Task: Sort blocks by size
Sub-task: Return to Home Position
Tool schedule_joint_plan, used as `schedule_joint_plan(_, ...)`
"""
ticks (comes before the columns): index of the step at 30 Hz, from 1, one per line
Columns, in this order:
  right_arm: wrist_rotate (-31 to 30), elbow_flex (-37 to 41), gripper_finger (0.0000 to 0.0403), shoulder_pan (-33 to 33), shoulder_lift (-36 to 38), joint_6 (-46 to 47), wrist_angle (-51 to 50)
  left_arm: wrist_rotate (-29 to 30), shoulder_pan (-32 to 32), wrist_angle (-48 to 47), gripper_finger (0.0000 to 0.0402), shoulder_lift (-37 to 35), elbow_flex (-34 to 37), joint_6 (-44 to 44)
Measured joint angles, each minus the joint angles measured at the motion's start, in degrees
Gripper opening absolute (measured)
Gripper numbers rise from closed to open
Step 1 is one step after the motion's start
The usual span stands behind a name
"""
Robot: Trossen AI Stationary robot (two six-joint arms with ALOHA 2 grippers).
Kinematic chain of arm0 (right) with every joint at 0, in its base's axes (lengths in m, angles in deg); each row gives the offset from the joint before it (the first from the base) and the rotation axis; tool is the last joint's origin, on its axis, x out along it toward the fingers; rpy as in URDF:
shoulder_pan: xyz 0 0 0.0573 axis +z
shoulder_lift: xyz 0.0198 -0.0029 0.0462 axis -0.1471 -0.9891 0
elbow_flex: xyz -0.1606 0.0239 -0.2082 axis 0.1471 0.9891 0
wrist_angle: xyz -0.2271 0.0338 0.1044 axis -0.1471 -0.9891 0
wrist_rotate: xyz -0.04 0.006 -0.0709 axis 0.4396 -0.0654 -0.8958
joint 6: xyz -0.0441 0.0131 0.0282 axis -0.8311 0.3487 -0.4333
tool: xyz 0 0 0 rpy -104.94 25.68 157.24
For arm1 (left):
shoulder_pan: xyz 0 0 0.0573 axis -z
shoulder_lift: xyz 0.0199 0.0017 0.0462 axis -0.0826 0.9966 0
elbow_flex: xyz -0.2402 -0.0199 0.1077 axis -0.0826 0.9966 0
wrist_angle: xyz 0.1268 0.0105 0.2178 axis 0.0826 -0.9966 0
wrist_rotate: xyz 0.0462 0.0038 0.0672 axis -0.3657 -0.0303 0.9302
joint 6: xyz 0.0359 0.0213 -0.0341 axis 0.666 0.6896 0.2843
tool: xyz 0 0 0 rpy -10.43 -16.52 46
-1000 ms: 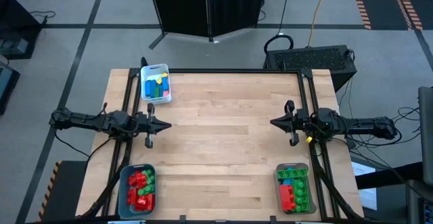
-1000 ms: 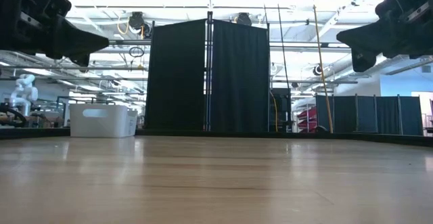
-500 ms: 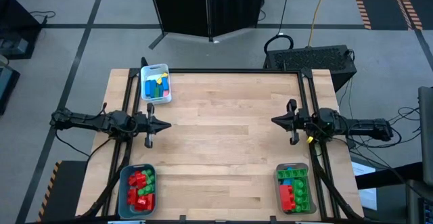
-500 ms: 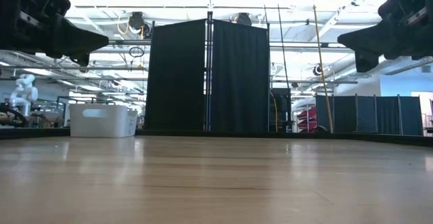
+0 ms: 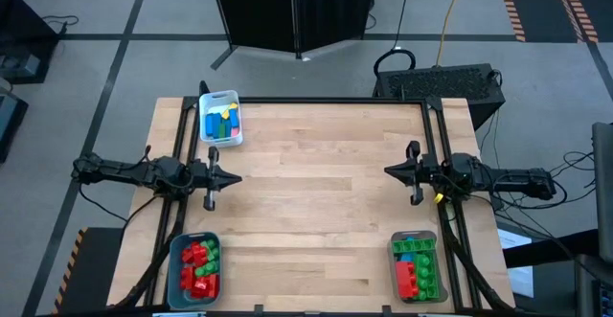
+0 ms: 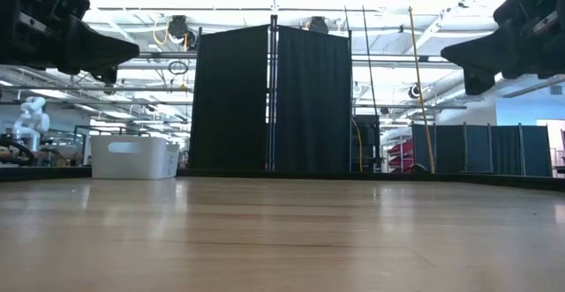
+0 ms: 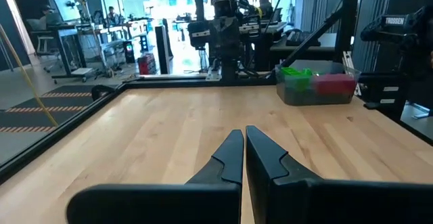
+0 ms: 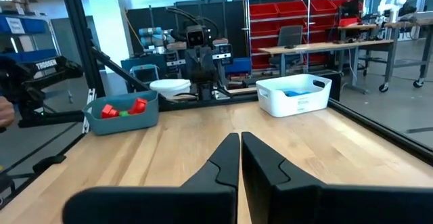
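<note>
Blocks (image 5: 199, 264) are held in a white bin (image 5: 220, 94) at 11 o'clock, a blue bin (image 5: 171, 269) at 7 and a clear bin (image 5: 414, 235) at 5. The left gripper (image 5: 238, 176) at 9 and the right gripper (image 5: 386, 172) at 3 are clenched empty.

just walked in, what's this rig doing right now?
Nothing is being handled. The left gripper and right gripper are both shut and empty, held above the side edges of the table. The blocks sit in three bins: white bin far left, blue bin near left, clear bin near right.
</note>
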Motion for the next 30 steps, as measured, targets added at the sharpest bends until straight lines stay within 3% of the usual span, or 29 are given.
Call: schedule_joint_plan(30,0.0,0.0,0.0,0.0,-0.1,1.1,-0.9,0.4,0.0,0.5,0.0,0.1,0.1,1.0)
